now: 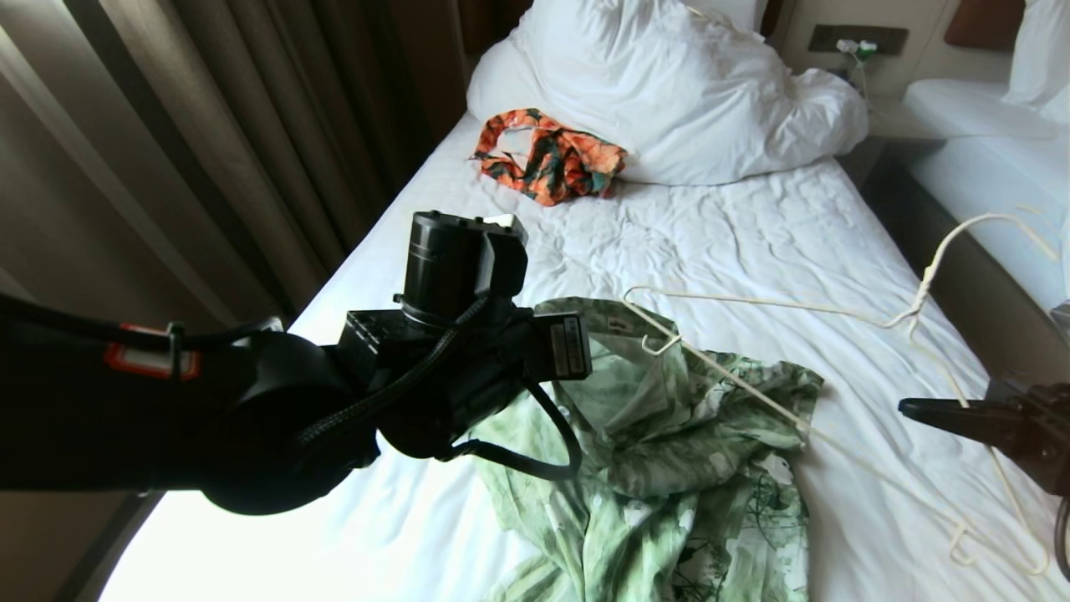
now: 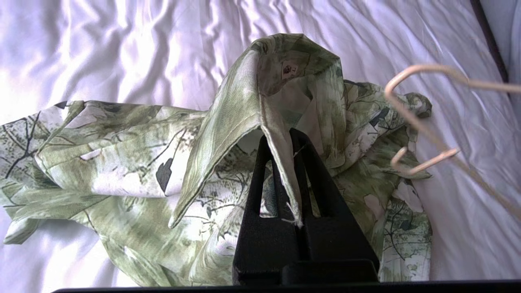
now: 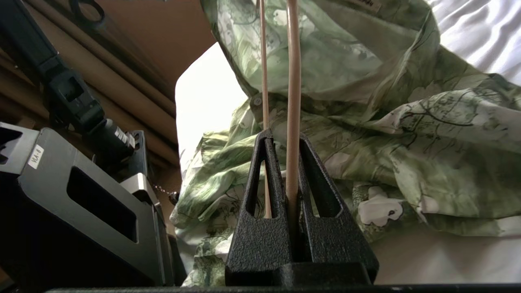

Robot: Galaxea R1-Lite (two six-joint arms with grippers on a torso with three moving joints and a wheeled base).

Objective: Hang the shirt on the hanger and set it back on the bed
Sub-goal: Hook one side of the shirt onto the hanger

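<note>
The green leaf-print shirt (image 1: 669,443) lies crumpled on the bed (image 1: 752,226) near its foot. In the left wrist view my left gripper (image 2: 281,140) is shut on the shirt (image 2: 122,154) at the collar edge, lifting the collar into a peak. In the head view the left arm (image 1: 468,334) hides those fingers. The cream wire hanger (image 1: 923,288) is held tilted above the sheet, one end over the shirt's collar. My right gripper (image 1: 915,410), at the right edge, is shut on the hanger (image 3: 293,101) wire, with the shirt (image 3: 366,122) just beyond.
An orange-and-teal floral garment (image 1: 547,159) lies by the bunched white duvet (image 1: 669,84) at the head of the bed. Brown curtains (image 1: 209,167) run along the left side. A second white bed (image 1: 995,167) stands to the right across a narrow gap.
</note>
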